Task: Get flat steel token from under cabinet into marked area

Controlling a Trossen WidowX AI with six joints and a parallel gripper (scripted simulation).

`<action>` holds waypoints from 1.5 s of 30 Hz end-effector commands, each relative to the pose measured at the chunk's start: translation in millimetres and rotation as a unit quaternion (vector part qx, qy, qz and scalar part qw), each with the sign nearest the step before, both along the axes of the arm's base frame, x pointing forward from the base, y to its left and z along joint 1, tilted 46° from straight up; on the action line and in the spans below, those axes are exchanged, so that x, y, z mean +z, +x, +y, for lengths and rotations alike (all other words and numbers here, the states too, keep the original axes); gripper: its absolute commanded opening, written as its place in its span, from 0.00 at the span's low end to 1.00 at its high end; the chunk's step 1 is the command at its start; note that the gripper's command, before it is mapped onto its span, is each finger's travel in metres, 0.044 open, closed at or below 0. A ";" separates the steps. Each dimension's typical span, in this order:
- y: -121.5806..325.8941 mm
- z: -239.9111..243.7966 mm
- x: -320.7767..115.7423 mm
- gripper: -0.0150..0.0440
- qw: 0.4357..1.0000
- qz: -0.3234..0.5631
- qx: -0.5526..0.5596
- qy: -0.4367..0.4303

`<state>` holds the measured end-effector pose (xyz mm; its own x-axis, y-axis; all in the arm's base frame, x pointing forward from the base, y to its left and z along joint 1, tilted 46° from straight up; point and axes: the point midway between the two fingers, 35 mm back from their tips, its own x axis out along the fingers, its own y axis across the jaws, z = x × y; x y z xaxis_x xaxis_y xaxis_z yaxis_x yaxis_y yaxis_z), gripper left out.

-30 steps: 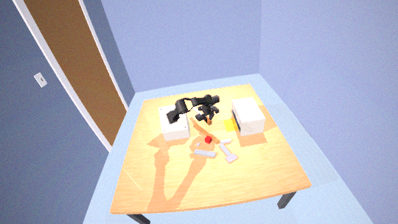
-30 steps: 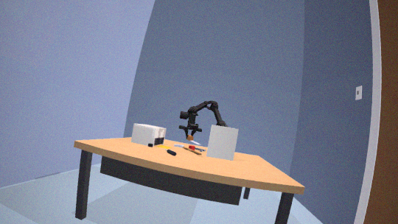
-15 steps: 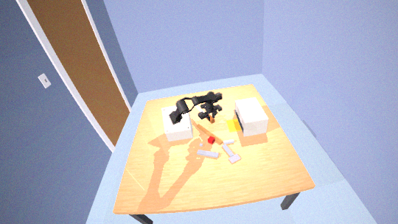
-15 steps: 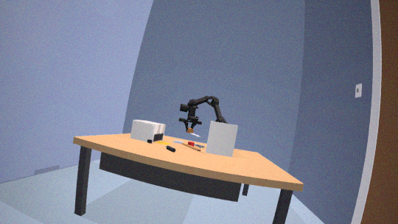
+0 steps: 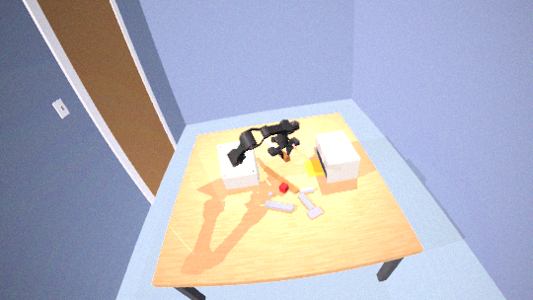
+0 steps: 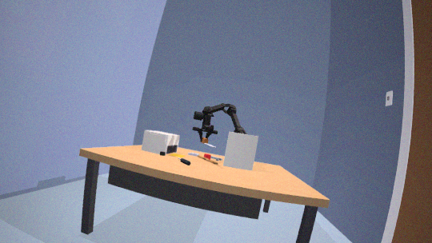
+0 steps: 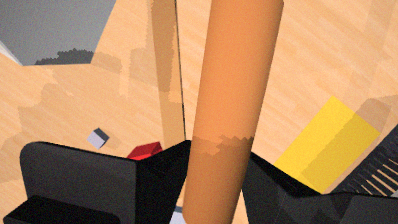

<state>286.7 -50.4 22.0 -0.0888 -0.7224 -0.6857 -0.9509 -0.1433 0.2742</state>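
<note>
The steel token shows in none of my views; from the task I take it to be under the white vented cabinet (image 5: 341,154) (image 6: 154,141) (image 7: 364,174). From the top, that lies picture-right of my gripper (image 5: 285,154) (image 6: 204,139) (image 7: 218,152), beyond the yellow marked area (image 5: 312,168) (image 6: 177,155) (image 7: 327,145). In the exterior view, I hold an orange-handled tool (image 5: 286,157) (image 6: 205,141) (image 7: 231,75) above the table (image 5: 247,252) (image 6: 160,168) (image 7: 120,107). At the wrist, its handle runs alongside the slotted front rather than into it; I judge it needs turning.
</note>
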 end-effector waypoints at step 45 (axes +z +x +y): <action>-11.9 63.1 -56.5 0.25 1.000 -0.024 -0.018 0.008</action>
